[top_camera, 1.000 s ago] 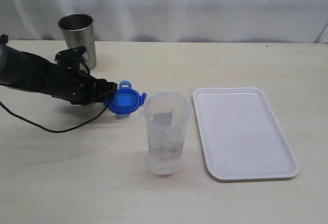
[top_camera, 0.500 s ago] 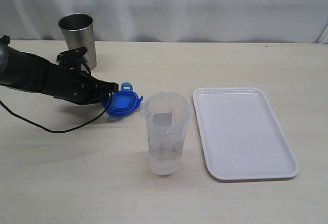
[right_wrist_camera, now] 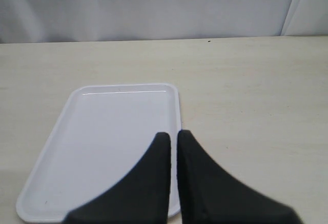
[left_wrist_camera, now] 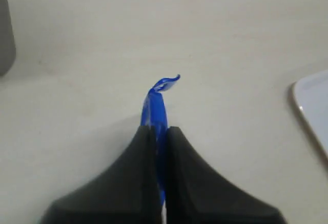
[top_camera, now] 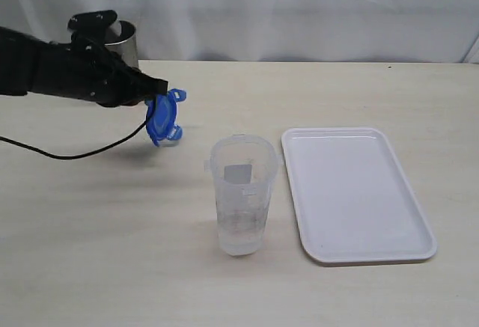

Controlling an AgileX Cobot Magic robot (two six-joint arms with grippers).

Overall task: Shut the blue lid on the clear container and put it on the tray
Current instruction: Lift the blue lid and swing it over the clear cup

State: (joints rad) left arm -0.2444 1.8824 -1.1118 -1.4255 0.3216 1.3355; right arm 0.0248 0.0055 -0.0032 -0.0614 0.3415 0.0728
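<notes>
The clear container (top_camera: 241, 200) is standing open on the counter (top_camera: 112, 230), just beside the tray (top_camera: 355, 192). Farther back, the left tool (top_camera: 161, 87) is gripping the blue lid (top_camera: 161, 117) on edge in the air. The right tool (right_wrist_camera: 173, 131) is facing the tray, clenched and empty.

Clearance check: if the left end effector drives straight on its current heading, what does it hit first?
Probably bare table: beyond the left end effector and its held blue lid, its wrist view shows only tabletop; the tray sits off-line. Depth unclear.
</notes>
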